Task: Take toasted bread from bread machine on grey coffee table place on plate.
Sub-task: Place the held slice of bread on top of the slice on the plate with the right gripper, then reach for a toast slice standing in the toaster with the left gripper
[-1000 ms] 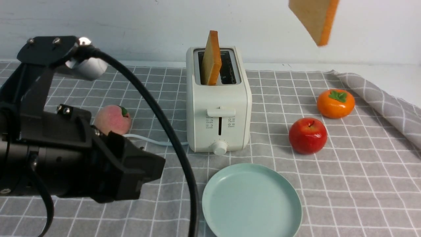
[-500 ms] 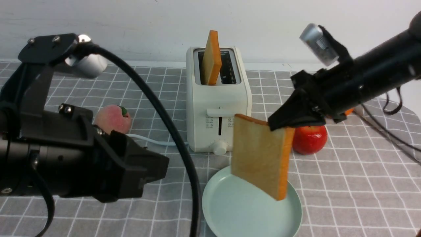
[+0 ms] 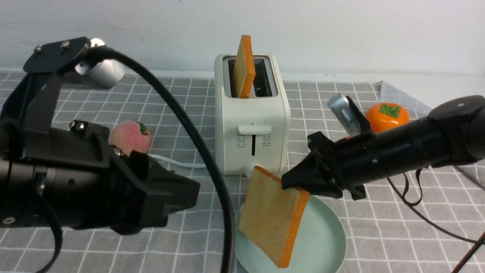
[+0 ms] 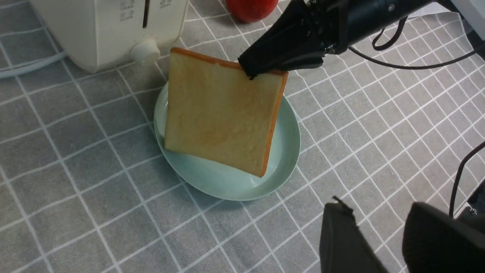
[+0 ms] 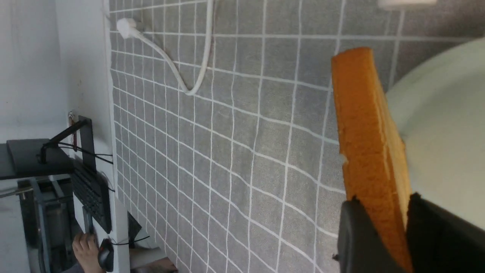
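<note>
One slice of toasted bread (image 3: pixel 271 220) hangs tilted just over the mint-green plate (image 3: pixel 326 235), pinched by its top corner in my right gripper (image 3: pixel 290 184), which is now opening. In the right wrist view the slice's crust (image 5: pixel 363 125) sits between both fingers, beside the plate (image 5: pixel 443 132). A second slice (image 3: pixel 244 66) stands in the left slot of the bread machine (image 3: pixel 252 129) on the grey coffee table (image 3: pixel 398 235). My left gripper (image 3: pixel 189 189) hovers left of the plate, open and empty (image 4: pixel 379 212); its wrist view shows toast (image 4: pixel 219 117) over plate (image 4: pixel 227 185).
A peach (image 3: pixel 130 136) lies left of the toaster beside its white cord (image 3: pixel 174 162). A persimmon (image 3: pixel 386 119) sits at the back right. A red apple (image 4: pixel 250 5) lies behind my right arm. The cloth folds up at the back right (image 3: pixel 390 89).
My right arm has swung down from the upper right with the slice, which now hangs lower and more tilted over the plate. The left arm has barely moved.
</note>
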